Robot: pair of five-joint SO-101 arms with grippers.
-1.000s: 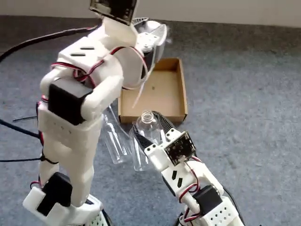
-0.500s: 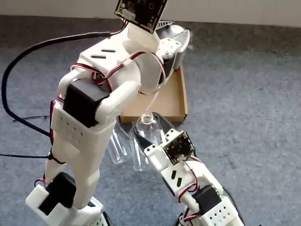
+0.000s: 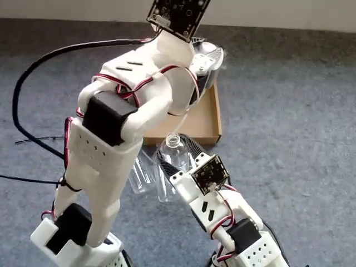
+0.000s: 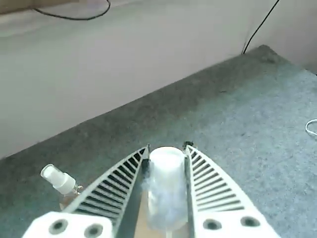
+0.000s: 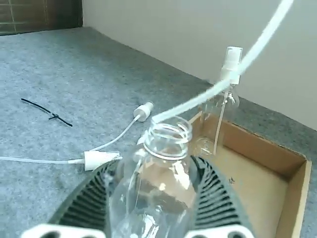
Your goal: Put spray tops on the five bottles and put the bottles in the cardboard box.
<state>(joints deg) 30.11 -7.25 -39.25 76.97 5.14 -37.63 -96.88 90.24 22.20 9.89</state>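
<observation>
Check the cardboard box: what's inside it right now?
One clear bottle with a spray top stands inside the cardboard box, near a corner; the box floor beside it is bare. In the high view the left arm covers part of the box, so that area is unconfirmed.

Soft, even light throughout; shadows on the carpet (image 3: pixel 289 111) are faint; small highlights glint on the clear bottle (image 5: pixel 158 186).

The left arm (image 3: pixel 125 119) stands tall with its elbow bent, and the left gripper (image 4: pixel 166 147), at the far end, is clamped on a spray top (image 4: pixel 166 183). The right arm (image 3: pixel 222 214) sits low and near, to the right. The right gripper (image 3: pixel 177 149) is closed round an upright bottle (image 5: pixel 154 191).
</observation>
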